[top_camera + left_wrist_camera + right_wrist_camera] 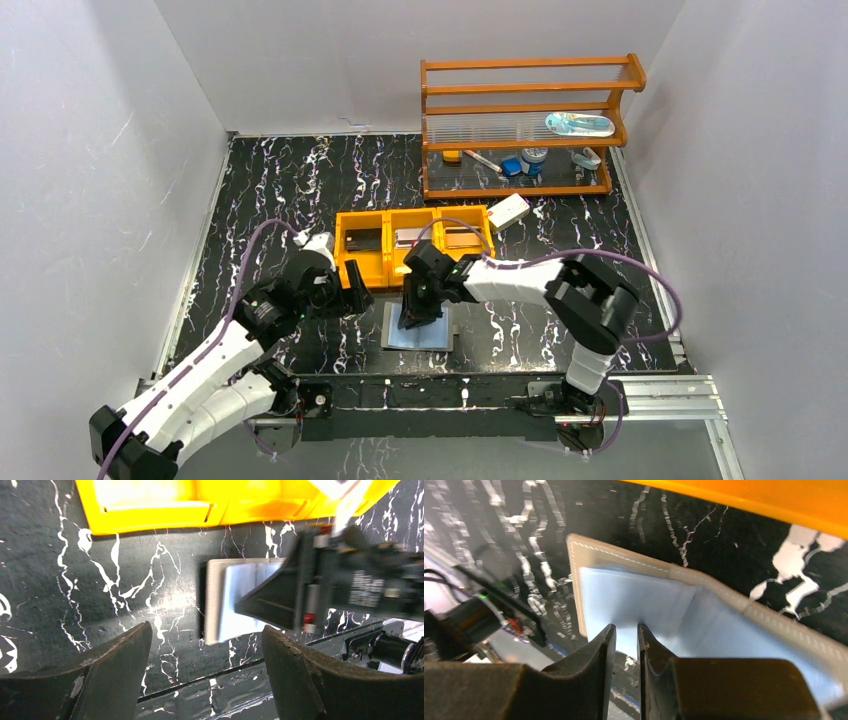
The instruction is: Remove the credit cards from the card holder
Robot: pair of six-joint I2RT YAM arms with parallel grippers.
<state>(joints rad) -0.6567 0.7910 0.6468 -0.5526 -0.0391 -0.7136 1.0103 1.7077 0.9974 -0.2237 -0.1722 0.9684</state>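
Note:
The card holder (pixel 440 335) lies open on the black marbled table, pale blue inner faces up, just in front of the orange tray (pixel 375 268). My right gripper (pixel 413 318) points down onto it. In the right wrist view its jaws (pixel 626 626) stand a narrow gap apart over the blue lining (pixel 624 590), with nothing between them. My left gripper (pixel 358 290) hovers left of the holder, open and empty (pixel 206 628), and sees the holder (pixel 235 580) partly behind the right arm. In the tray lie a dark card (pixel 362 240), a silvery card (pixel 410 237) and a brownish card (pixel 462 238), one per compartment.
A white box (pixel 508 212) lies at the tray's right end. Behind it stands a wooden rack (pixel 520 100) holding small items. A metal rail (pixel 480 395) runs along the near table edge. White walls close in on both sides.

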